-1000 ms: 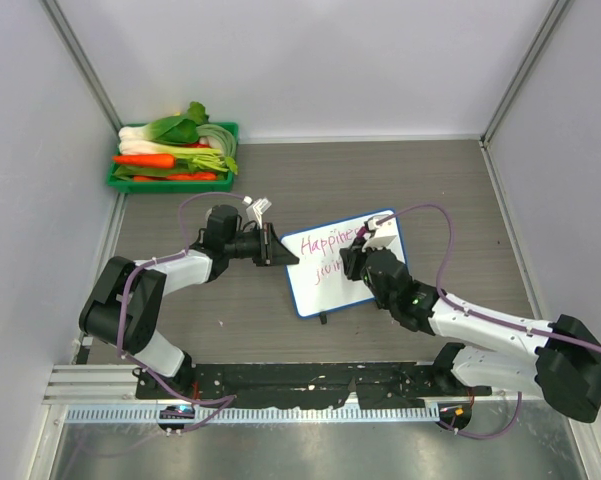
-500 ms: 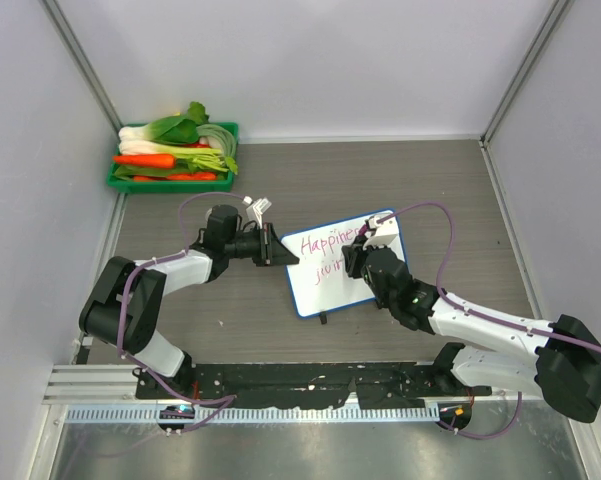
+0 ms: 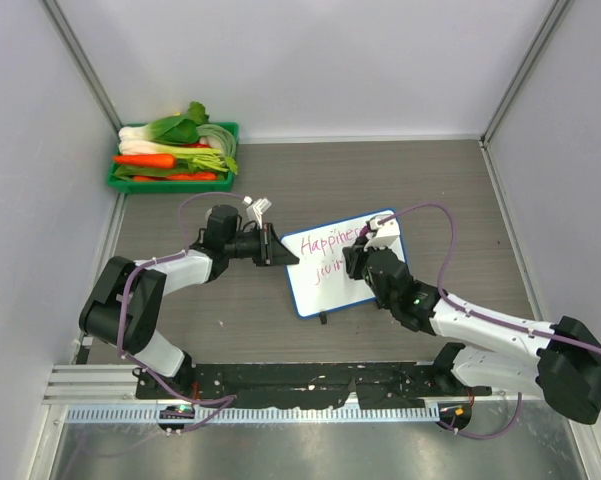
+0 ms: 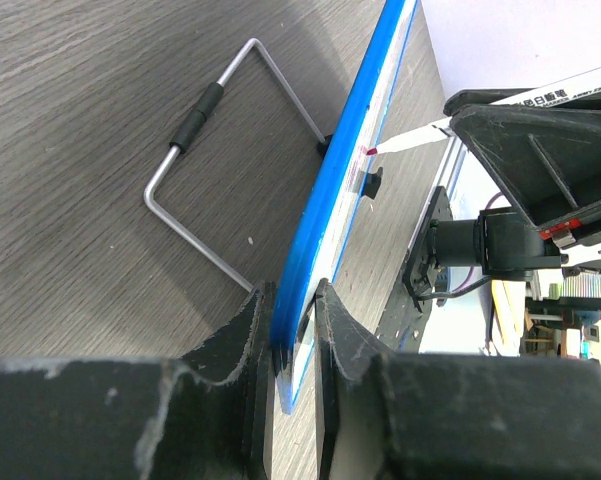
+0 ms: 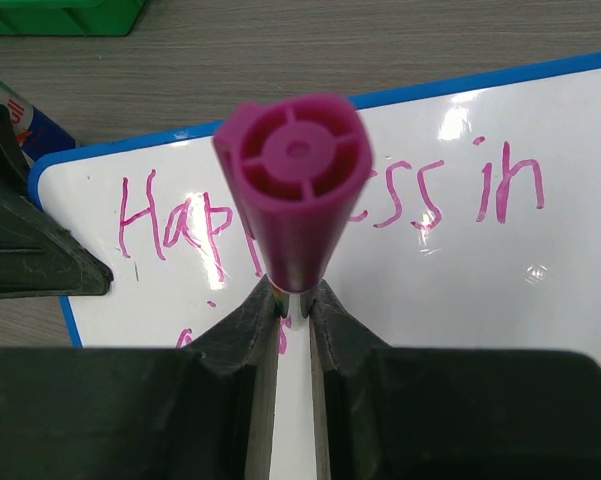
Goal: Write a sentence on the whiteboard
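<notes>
**Grey booth, wood-grain table: two arms share one whiteboard**

Pale grey walls enclose a dark wood-grain table (image 3: 280, 190), seen from above. We see two arms reaching in from eight and four o'clock. Just right of the table's centre lies the whiteboard (image 3: 330, 292), turned so its long side runs toward two o'clock. A green tray (image 3: 114, 183) of vegetables sits well apart, at ten o'clock.

The left gripper (image 4: 292, 305) has its fingers nipped down on the board's blue rim at its nine o'clock edge, bracing it. The right gripper (image 5: 294, 300) has its fingers closed almost together around the barrel of a magenta marker (image 5: 295, 180), over the board's middle. We cannot tell whether the tip touches.

The sentence (image 5: 420, 205), in pink, reads "Happiness in" along the top, with a shorter second line begun beneath it.

We judge the writing to be under way. To do it well, we would press lightly, hold the marker upright, leave the left pinch firm so the board cannot skate, and start each stroke clear of wet letters.
</notes>
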